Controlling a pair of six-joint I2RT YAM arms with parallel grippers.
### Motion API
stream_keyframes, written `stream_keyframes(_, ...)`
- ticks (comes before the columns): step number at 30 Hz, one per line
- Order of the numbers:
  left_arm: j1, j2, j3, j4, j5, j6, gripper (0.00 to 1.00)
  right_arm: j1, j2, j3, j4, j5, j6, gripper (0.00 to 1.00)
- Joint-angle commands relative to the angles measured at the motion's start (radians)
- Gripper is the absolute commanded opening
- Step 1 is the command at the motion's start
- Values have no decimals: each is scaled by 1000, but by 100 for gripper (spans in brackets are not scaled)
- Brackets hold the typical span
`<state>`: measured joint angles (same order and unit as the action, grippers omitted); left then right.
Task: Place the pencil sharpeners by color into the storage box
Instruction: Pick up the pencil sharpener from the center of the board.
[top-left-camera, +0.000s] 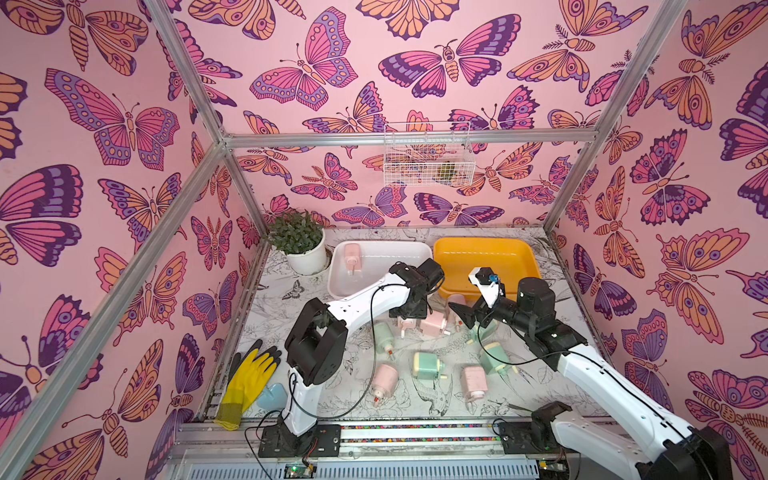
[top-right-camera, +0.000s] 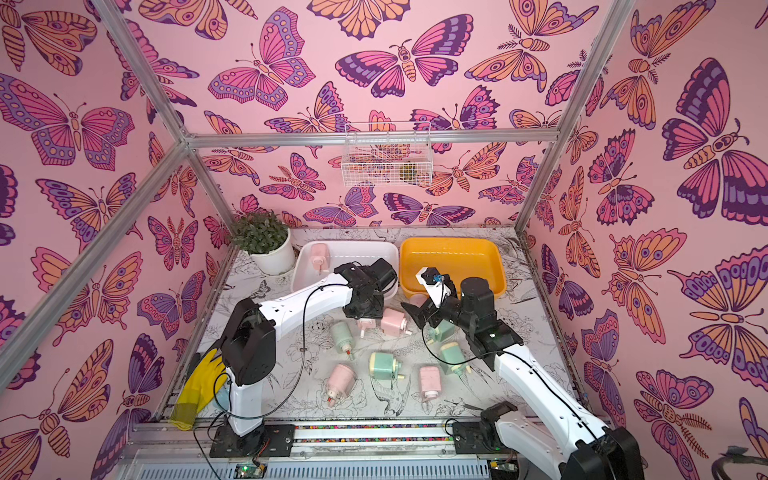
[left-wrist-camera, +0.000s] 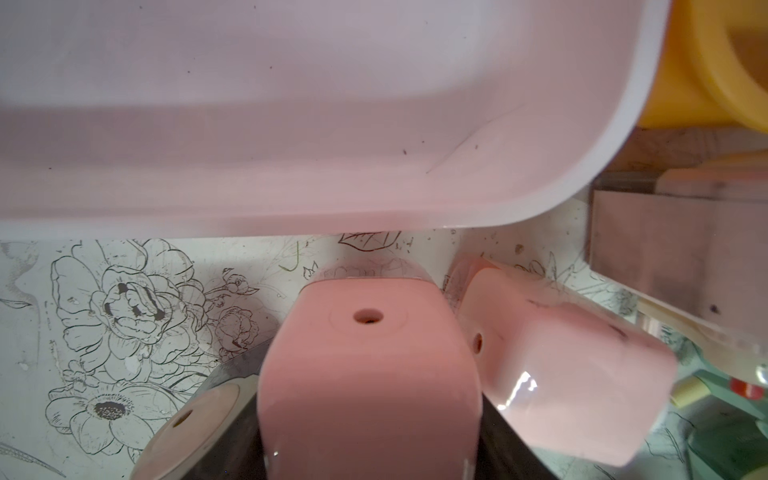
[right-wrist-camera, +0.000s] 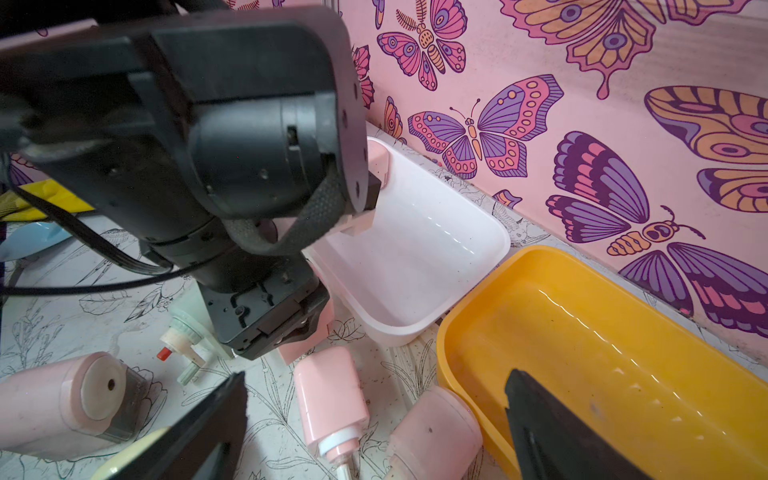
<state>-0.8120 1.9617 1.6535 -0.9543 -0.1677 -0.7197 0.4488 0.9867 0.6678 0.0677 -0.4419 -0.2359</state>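
Note:
My left gripper (top-left-camera: 409, 311) is shut on a pink pencil sharpener (left-wrist-camera: 365, 374), just in front of the white storage box (top-left-camera: 428, 253). One pink sharpener (top-left-camera: 353, 259) lies inside that box. The yellow storage box (top-left-camera: 486, 257) beside it holds nothing. My right gripper (top-left-camera: 461, 316) hangs open over two pink sharpeners (right-wrist-camera: 330, 395) (right-wrist-camera: 436, 440) by the yellow box's front corner (right-wrist-camera: 457, 345). Further pink (top-left-camera: 384, 380) (top-left-camera: 473, 382) and mint green sharpeners (top-left-camera: 382, 337) (top-left-camera: 428, 365) (top-left-camera: 494, 357) lie scattered on the table nearer the front.
A potted plant (top-left-camera: 299, 245) stands at the back left beside the white box. A yellow glove (top-left-camera: 245, 382) and a pale blue object (top-left-camera: 272, 395) lie at the front left. A wire basket (top-left-camera: 428, 156) hangs on the back wall.

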Motion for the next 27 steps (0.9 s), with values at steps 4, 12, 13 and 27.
stream_keyframes(4, -3, -86, -26, -4, 68, 76, 0, 8, -2, -6, 50, -43, 0, 99)
stream_keyframes(12, 18, -126, -7, -6, 157, 147, 0, 8, 1, 3, 40, -47, -22, 99)
stream_keyframes(13, 20, -133, -5, -5, 159, 152, 0, 8, -2, -2, 46, -51, -19, 99)
stream_keyframes(27, 90, -192, 38, -4, 123, 313, 0, 8, 22, 18, 30, -87, -2, 99)
